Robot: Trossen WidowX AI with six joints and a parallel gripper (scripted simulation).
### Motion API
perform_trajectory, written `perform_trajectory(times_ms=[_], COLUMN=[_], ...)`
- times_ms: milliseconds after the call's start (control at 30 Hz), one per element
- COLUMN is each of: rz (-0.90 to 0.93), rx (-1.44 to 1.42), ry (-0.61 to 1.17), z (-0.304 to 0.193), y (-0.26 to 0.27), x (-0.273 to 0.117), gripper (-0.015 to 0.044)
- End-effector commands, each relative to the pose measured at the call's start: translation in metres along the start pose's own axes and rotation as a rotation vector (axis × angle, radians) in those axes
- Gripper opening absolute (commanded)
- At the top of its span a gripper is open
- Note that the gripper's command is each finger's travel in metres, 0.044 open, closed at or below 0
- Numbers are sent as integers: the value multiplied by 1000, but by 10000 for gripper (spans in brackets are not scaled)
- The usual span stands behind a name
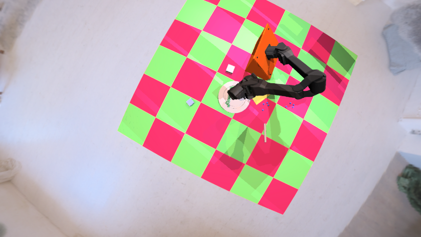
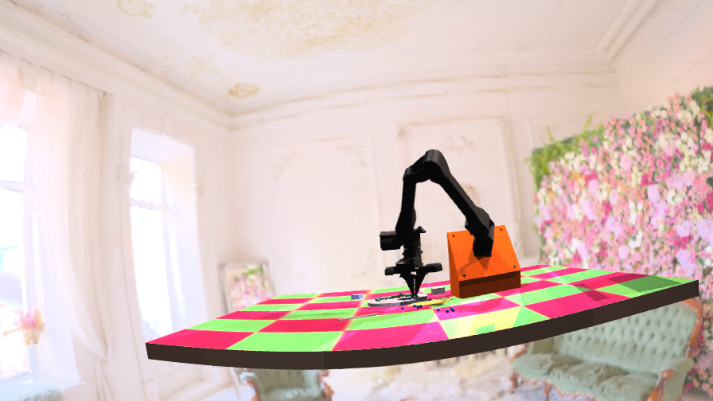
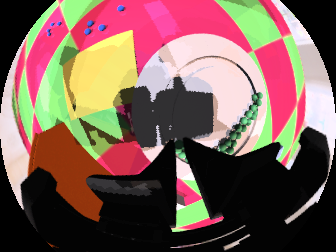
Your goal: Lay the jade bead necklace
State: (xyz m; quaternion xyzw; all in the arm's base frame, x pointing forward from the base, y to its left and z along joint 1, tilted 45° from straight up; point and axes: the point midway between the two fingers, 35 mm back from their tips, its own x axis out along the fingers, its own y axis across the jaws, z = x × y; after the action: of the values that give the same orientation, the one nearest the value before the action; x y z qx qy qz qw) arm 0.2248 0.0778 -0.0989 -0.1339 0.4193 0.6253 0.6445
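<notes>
We see the black parallel-jaw gripper (image 2: 414,296) (image 3: 178,142) low over the round pale bead board (image 1: 239,109) (image 2: 377,303) (image 3: 210,45), its fingers nearly together, apparently clamped on part of the green jade bead necklace (image 1: 228,102) (image 2: 393,297) (image 3: 245,121). The necklace lies in an arc on one side of the board; we can't tell which beads sit in the groove. Beside the board lies a flat yellow piece (image 1: 259,99) (image 2: 432,302) (image 3: 102,75).

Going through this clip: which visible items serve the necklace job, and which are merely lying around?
For the job:
- jade bead necklace
- round bead board
- claw

Lying about:
- yellow piece
- blue beads
- white block
- bluish block
- pale stick
</notes>
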Motion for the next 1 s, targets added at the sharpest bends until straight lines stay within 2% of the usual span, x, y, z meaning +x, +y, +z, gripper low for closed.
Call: perform_trajectory(times_ms=[0,100,667,967], rz=[16,16,4,15], rx=[11,11,6,11], ry=[6,6,-2,6], z=[-2,-2,1,1], y=[5,5,0,0], x=[6,6,0,-2], gripper=[0,0,440,440])
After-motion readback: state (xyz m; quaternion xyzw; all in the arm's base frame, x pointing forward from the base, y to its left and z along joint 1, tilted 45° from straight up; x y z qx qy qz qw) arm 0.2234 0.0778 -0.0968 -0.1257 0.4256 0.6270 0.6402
